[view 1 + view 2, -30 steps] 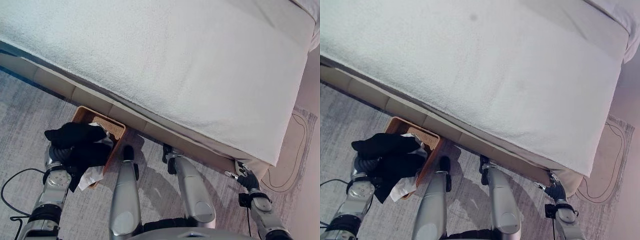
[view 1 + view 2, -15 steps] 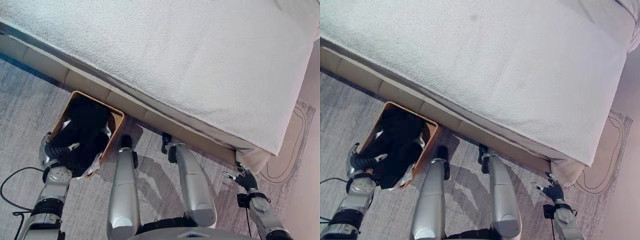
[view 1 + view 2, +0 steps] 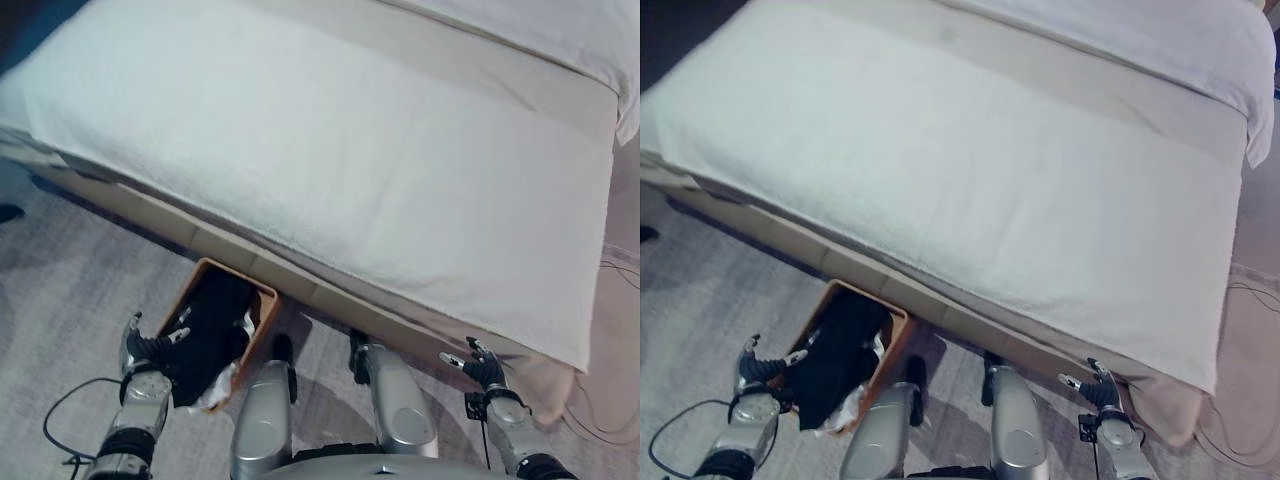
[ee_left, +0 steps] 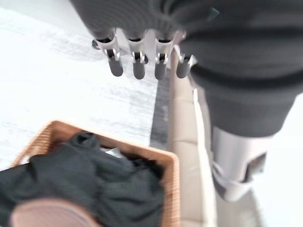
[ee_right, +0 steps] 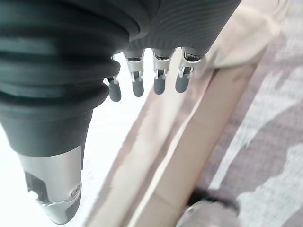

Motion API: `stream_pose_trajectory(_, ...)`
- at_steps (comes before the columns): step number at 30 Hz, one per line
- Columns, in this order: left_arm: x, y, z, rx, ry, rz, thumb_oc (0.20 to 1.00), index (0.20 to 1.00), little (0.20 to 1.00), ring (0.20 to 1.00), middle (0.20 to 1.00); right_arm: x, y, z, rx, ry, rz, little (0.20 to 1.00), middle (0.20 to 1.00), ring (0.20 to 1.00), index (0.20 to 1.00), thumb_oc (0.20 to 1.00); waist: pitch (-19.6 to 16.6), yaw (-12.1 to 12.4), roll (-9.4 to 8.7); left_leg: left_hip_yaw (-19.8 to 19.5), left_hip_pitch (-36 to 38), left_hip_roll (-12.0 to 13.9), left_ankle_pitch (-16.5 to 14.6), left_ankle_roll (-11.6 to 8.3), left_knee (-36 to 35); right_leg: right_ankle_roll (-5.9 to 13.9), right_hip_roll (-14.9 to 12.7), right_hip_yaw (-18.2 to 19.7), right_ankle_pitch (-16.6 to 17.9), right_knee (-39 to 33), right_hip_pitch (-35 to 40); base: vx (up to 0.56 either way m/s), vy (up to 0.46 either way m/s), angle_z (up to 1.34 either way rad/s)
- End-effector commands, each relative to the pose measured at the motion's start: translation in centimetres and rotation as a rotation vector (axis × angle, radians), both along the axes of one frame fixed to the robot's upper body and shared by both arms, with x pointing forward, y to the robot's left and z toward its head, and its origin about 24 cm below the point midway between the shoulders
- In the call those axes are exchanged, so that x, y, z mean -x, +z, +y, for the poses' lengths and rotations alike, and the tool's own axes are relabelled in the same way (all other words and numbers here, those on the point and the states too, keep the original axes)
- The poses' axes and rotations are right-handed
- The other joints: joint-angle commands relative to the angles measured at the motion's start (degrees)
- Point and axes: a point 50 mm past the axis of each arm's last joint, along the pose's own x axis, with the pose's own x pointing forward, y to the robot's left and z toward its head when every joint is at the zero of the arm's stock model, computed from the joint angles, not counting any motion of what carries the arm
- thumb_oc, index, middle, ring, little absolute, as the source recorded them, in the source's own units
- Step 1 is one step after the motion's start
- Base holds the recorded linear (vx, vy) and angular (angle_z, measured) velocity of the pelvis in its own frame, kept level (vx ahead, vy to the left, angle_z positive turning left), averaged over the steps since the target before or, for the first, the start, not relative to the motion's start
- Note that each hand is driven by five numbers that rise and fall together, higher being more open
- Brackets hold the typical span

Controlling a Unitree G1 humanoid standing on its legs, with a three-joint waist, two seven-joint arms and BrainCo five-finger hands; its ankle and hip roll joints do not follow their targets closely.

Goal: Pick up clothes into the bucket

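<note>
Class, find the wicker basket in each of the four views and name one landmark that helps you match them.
Left eye view: the wicker basket sits at lower left, on the floor against the bed base, dark clothes inside.
Right eye view: lower left again, beside the left hand.
Left wrist view: at the bottom, beyond the fingers.
Right wrist view: not in it.
Shared landmark: the beige bed base, running alongside the basket.

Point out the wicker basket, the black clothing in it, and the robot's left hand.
wicker basket [image 4: 171,189]: left wrist view, on its woven rim.
black clothing [image 3: 212,322]: left eye view, middle of the dark heap.
left hand [image 3: 150,346]: left eye view, on the palm beside the basket.
</note>
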Motion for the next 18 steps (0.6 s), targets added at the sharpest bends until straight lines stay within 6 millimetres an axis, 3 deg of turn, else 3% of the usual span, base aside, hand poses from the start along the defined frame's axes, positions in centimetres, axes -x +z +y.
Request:
stream_pose_trajectory(1, 0.6, 0.2, 0.3, 0.099, 0.020, -0.086, 1.000, 1.000, 1.000, 1.000, 1.000, 1.0, 0.2, -1.6, 0.045, -0.001, 0.030, 1.000, 1.000, 1.000, 1.000, 1.000, -4.0, -0.4, -0.11, -1.6, 0.4, -0.9, 2.9, -2.35, -3.8, 3.71, -1.5, 1.2, 0.7, -5.7, 6.1, 0.10, -0.061, -0.11)
stream_pose_trajectory(7, 1.7, -1.6, -2.0, 0.307, 0.006, -0.091, 1.000, 1.000, 1.000, 1.000, 1.000, 2.4, -1.1, -1.4, -0.010, -0.027, 0.101, 1.000, 1.000, 1.000, 1.000, 1.000, -8.0, -0.4, 1.07, -1.1, 4.6, -0.2, 4.1, -2.97, -8.1, 3.66, -0.5, 0.6, 1.1, -10.5, 10.8, 0.07, -0.054, -0.08)
stream_pose_trajectory(10, 2.9, -3.3, -4.0, 0.399, -0.030, -0.023, 1.000, 1.000, 1.000, 1.000, 1.000, 3.7, -2.0, -1.1, -0.025, -0.022, 0.169, 1.000, 1.000, 1.000, 1.000, 1.000, -10.4, -0.4, 1.47, -0.6, 6.8, 0.5, 5.3, -3.25, -11.3, 3.44, 0.1, -0.5, 1.9, -14.5, 13.5, 0.06, -0.058, 0.02)
stream_pose_trajectory(18, 6.6, -7.1, -7.7, 0.439, -0.100, 0.266, 1.000, 1.000, 1.000, 1.000, 1.000, 4.0, -2.9, 0.0, -0.040, 0.009, 0.224, 1.000, 1.000, 1.000, 1.000, 1.000, -12.6, -0.1, 0.66, -0.6, 9.8, 0.9, 4.2, -3.22, -11.3, 3.09, 0.7, -0.7, 1.5, -16.9, 18.2, 0.06, -0.042, 0.01)
